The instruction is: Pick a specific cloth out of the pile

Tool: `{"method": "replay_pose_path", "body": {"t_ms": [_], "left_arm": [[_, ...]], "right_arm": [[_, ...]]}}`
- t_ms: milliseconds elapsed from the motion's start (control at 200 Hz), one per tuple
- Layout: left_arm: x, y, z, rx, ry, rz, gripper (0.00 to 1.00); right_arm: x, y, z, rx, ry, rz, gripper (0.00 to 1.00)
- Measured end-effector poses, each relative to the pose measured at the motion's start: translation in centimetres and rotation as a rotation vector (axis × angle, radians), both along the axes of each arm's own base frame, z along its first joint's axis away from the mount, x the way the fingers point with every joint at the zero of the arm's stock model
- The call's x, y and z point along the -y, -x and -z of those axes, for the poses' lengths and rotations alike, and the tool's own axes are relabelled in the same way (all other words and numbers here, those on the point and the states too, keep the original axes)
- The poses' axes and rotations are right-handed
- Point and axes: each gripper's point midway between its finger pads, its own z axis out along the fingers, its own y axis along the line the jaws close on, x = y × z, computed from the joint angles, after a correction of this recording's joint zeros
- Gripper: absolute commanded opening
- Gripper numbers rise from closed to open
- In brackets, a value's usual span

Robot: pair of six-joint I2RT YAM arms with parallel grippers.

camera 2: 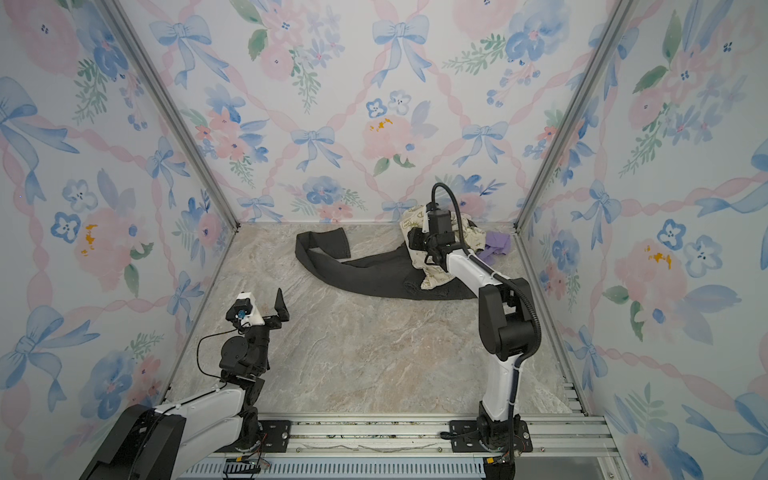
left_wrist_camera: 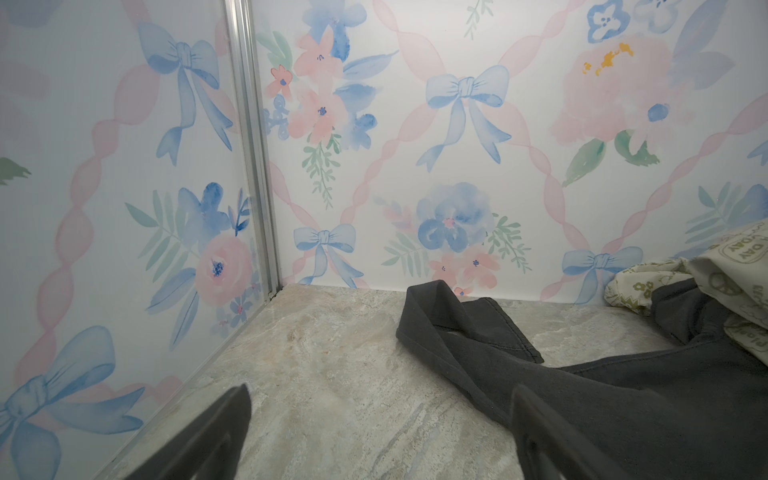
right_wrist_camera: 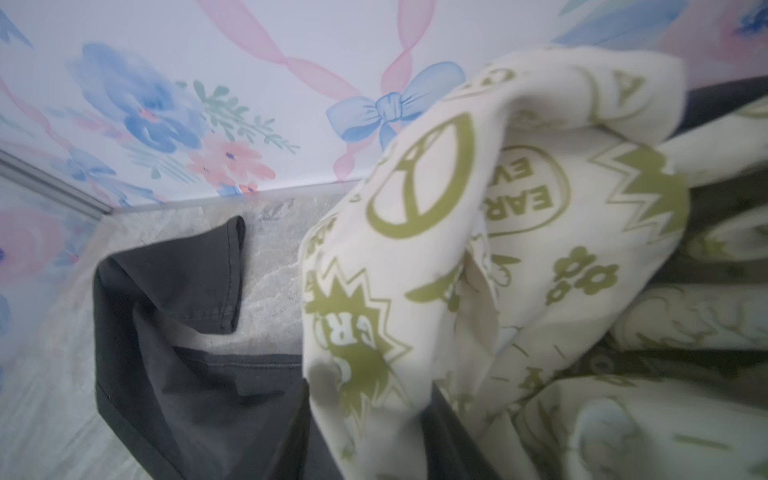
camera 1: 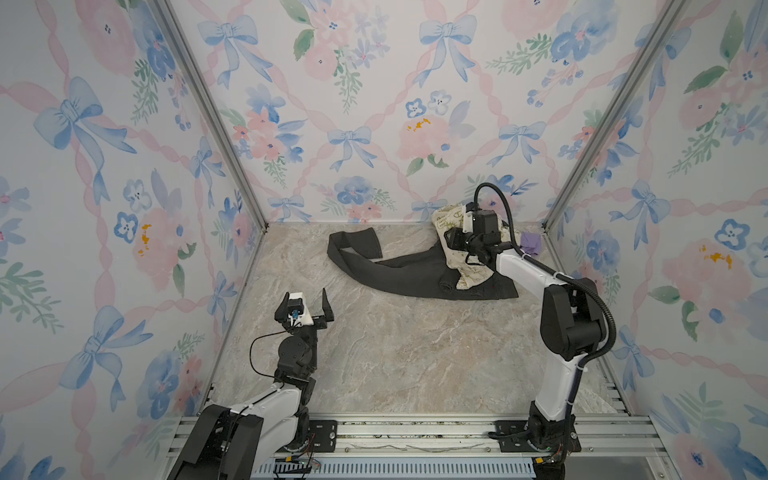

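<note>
Fingers point(camera 1: 326, 305) of my left gripper point(camera 1: 305, 300) stand spread wide and empty in a top view, raised over the marble tabletop point(camera 1: 374, 353) and well apart from the pile point(camera 1: 467, 277). My right gripper point(camera 1: 452, 243) is pushed in among the cream cloth point(camera 1: 444, 216) with olive-green prints, which is heaped on the long dark grey garment point(camera 1: 415, 274). Its fingertips are hidden there, so I cannot tell whether they are spread or pinching anything. Both top views show the lavender cloth point(camera 2: 496, 243) that I am after lying by the far right corner, just beside the cream heap and behind my right wrist, with nothing gripping it. From the left wrist I see my two spread fingers point(left_wrist_camera: 216, 428) with nothing between them, the dark grey garment point(left_wrist_camera: 623, 395) ahead and an edge of the cream cloth point(left_wrist_camera: 723, 270), but no lavender. From the right wrist the cream cloth point(right_wrist_camera: 457, 249) fills the picture close up and blurred, possibly draped over my fingers, with the dark grey garment point(right_wrist_camera: 174, 291) beyond, and no lavender there either. I judge the task barely begun: the wanted cloth is not taken, and reaching it, gripping it and drawing it clear of the pile are all left.
</note>
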Motion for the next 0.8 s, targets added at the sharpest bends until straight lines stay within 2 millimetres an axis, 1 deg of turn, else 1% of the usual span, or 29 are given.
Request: {"method": "replay_pose_path", "body": {"t_ms": [55,95,130,155,195,250,285,325,460,475,510,545,570,615,655,715,800], "left_arm": [[-0.1,0.0,0.0,-0.001,0.003,-0.002,0.98],[-0.1,0.0,0.1,-0.001,0.006,-0.003,0.98],[-0.2,0.0,0.1,-0.001,0.006,-0.005,0.98],[-0.2,0.0,0.1,-0.001,0.006,-0.006,0.98],[-0.2,0.0,0.1,-0.001,0.006,-0.007,0.98],[-0.2,0.0,0.1,-0.001,0.007,-0.006,0.98],[-0.2,0.0,0.1,-0.001,0.009,-0.006,0.98],[-0.3,0.0,0.1,-0.001,0.013,-0.006,0.98],[-0.4,0.0,0.1,0.000,0.021,-0.010,0.98],[-0.4,0.0,0.1,0.001,0.022,-0.011,0.98],[-0.5,0.0,0.1,0.001,0.024,-0.011,0.98],[-0.5,0.1,0.0,0.003,0.024,-0.011,0.98],[-0.5,0.1,0.0,0.005,0.025,-0.011,0.98],[-0.5,0.1,-0.1,0.008,0.026,-0.011,0.98],[-0.5,0.1,-0.2,0.010,0.026,-0.011,0.98],[-0.5,0.1,-0.2,0.011,0.027,-0.011,0.98],[-0.5,0.1,-0.2,0.010,0.027,-0.011,0.98]], "right_arm": [[-0.6,1.1,1.0,-0.015,0.089,-0.038,0.65],[-0.3,1.9,1.8,-0.033,0.136,-0.042,0.69],[0.6,2.8,2.6,-0.053,0.176,-0.036,0.74],[1.3,3.5,3.0,-0.065,0.203,-0.037,0.80],[2.6,4.6,3.3,-0.085,0.231,-0.021,0.89],[4.5,6.0,2.8,-0.089,0.260,0.002,0.91],[5.6,6.6,1.9,-0.078,0.263,0.022,0.91],[6.8,7.3,0.3,-0.050,0.259,0.046,0.91],[11.2,8.6,-7.1,0.115,0.163,0.178,0.91],[12.0,8.8,-7.9,0.138,0.141,0.203,0.95],[13.3,9.0,-9.2,0.173,0.099,0.245,0.99],[15.1,9.2,-10.1,0.202,0.058,0.303,1.00],[16.2,9.2,-10.4,0.213,0.034,0.338,1.00],[18.4,9.2,-10.3,0.218,-0.011,0.408,1.00],[20.0,9.0,-9.7,0.209,-0.046,0.461,1.00],[22.3,8.4,-8.1,0.179,-0.103,0.543,0.99],[24.6,7.3,-5.4,0.138,-0.186,0.633,0.97]]}}
